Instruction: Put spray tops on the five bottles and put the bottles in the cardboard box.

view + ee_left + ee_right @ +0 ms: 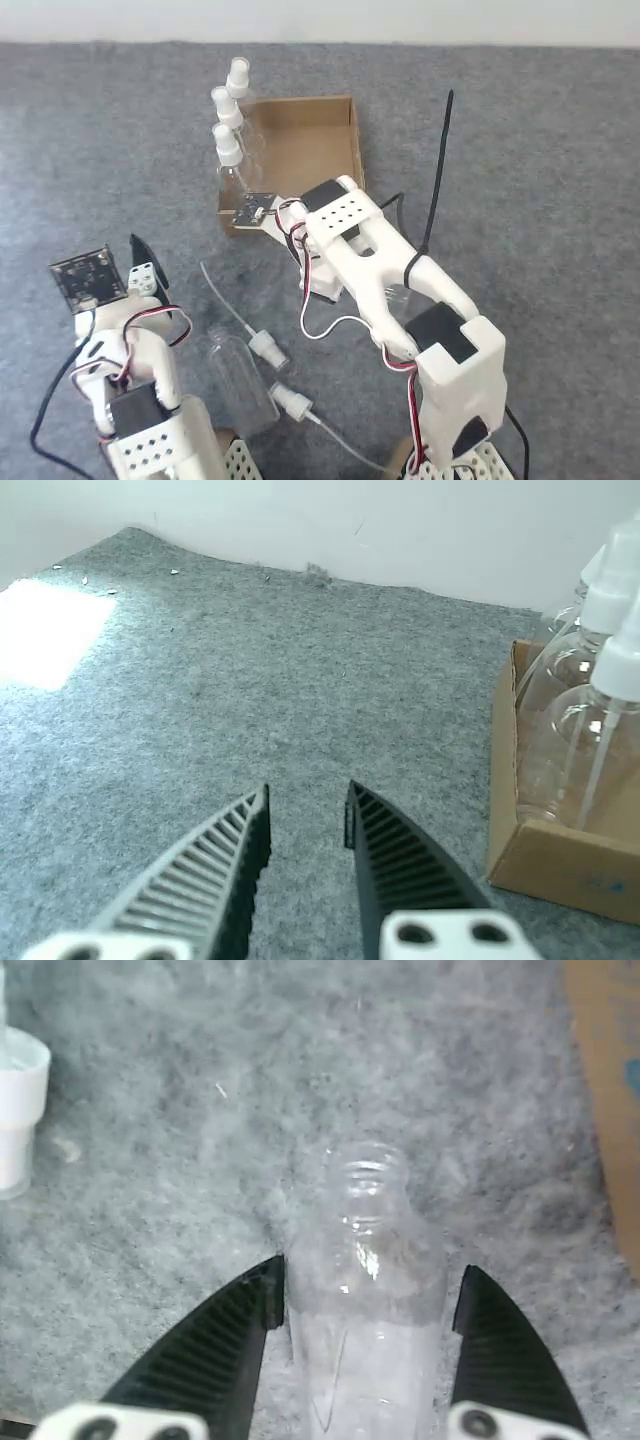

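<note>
The cardboard box [305, 135] stands at the far middle of the grey carpet. Three capped bottles [232, 160] stand along its left wall, seen too as bottles [575, 705] in the box [560, 865]. A clear bottle without a top [365, 1260] sits between the jaws of my right gripper [370, 1280], which is open and straddles it closely. The right arm [350, 235] stretches toward the box front. Another topless bottle [240, 378] lies near the left arm's base, with two loose spray tops [268, 348] [293, 402] beside it. My left gripper [308, 795] is open, holding nothing.
A white spray top [15, 1100] lies off to one side of the held-between bottle, and a box wall [605, 1070] is on the other side. A black strap [438, 170] sticks up from the right arm. Bare carpet spreads left of the box.
</note>
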You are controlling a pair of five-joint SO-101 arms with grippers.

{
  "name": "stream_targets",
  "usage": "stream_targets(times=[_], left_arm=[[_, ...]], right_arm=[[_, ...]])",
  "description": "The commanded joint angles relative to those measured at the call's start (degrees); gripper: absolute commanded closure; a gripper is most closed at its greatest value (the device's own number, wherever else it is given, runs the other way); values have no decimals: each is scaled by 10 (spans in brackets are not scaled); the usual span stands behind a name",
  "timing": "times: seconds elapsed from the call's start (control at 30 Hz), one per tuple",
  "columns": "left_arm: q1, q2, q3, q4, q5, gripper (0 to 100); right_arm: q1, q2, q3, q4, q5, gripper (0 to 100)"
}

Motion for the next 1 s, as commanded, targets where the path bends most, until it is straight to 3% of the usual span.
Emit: stream_targets(times=[0.0, 0.1, 0.27, 0.57, 0.7, 0.87, 0.97], left_arm=[[-3, -9, -7, -18, -5, 880], [-3, -9, -7, -18, -5, 880], [-3, -9, -7, -18, -5, 880], [-3, -9, -7, -18, -5, 880], [-3, -9, -7, -18, -5, 880], [-3, -9, -7, -18, -5, 880], [-3, -9, -7, -18, -5, 880]], right_arm=[[8, 2, -32, 9, 6, 768], [5, 22, -32, 10, 4, 787], [5, 11, -48, 22, 2, 913], [5, -28, -45, 44, 1, 914], [3, -15, -47, 35, 0, 897], [-9, 0, -47, 41, 1, 772], [-10, 3, -47, 42, 1, 758]])
